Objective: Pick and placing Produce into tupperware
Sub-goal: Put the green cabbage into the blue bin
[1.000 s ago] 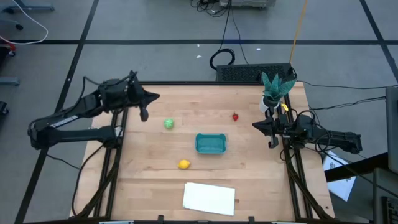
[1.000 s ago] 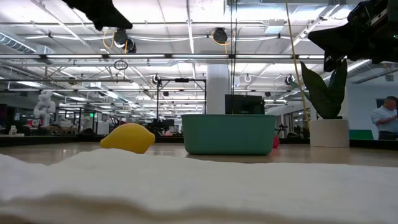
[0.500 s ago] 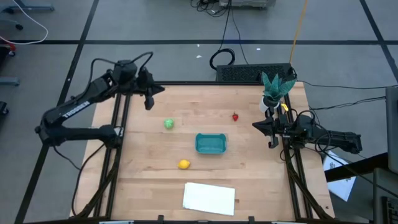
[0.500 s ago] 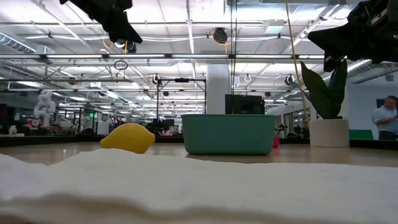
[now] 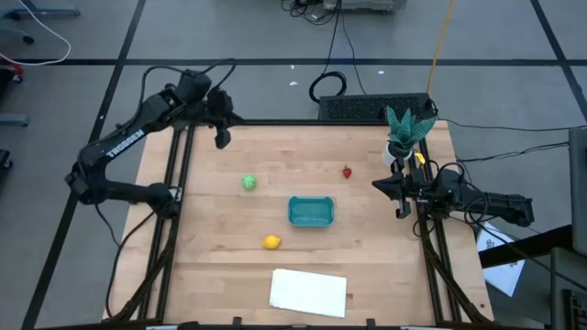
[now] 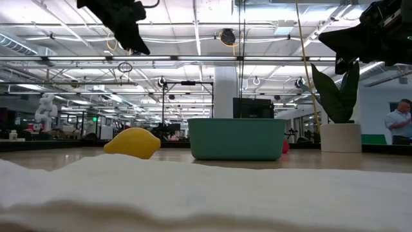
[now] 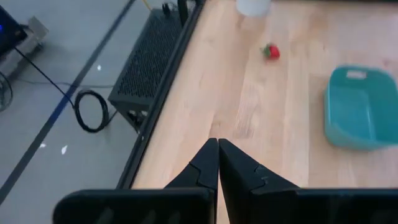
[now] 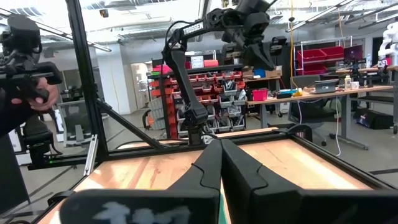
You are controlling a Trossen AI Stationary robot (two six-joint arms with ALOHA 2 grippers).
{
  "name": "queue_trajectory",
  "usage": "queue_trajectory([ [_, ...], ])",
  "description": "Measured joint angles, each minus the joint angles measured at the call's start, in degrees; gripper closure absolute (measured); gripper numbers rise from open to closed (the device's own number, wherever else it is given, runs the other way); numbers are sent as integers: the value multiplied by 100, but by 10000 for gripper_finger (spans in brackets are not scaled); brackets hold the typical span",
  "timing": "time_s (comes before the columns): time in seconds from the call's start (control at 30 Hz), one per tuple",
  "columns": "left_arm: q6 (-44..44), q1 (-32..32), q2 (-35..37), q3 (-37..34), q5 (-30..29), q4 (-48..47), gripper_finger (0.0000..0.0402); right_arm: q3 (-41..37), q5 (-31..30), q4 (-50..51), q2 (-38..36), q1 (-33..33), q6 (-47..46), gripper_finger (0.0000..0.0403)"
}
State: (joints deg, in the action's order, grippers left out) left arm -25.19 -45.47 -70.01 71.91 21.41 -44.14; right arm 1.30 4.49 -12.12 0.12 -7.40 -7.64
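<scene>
The teal tub (image 5: 311, 212) sits near the table's middle, also in the low view (image 6: 237, 138) and the left wrist view (image 7: 360, 116). The light-green ball (image 5: 249, 182) lies to its left. The red strawberry piece (image 5: 347, 171) rests beyond it toward the right, seen too in the left wrist view (image 7: 270, 51). The yellow lemon piece (image 5: 271, 242) lies nearer the near edge, also in the low view (image 6: 132, 142). My left gripper (image 5: 221, 139) hangs shut above the far left corner, touching nothing. My right gripper (image 5: 400, 196) waits shut at the right edge.
A flat white sheet (image 5: 308, 292) lies by the near edge and fills the foreground of the low view (image 6: 206, 193). A potted plant (image 5: 404, 133) stands at the far right corner. A black box (image 5: 367, 107) and cables sit just beyond the far edge.
My left arm has swung slightly down and toward the table's far edge, carrying its shut gripper away from the green ball to the far left corner. The produce, the tub and my right arm have stayed where they were.
</scene>
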Motion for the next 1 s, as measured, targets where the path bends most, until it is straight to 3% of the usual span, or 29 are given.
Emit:
queue_trajectory([
  [0.3, -1102, 131, -684, 633, -82, -918, 399, 0, -11, 0, 2, -2, 0, 403],
  [0.73, -2224, 492, -1008, 1053, -276, -1163, 400, 1, -22, 0, 0, -2, 86, 403],
  [1.0, -2266, 895, -1347, 1203, -1008, -1277, 389, 1, -39, -2, 2, 0, 87, 403],
])
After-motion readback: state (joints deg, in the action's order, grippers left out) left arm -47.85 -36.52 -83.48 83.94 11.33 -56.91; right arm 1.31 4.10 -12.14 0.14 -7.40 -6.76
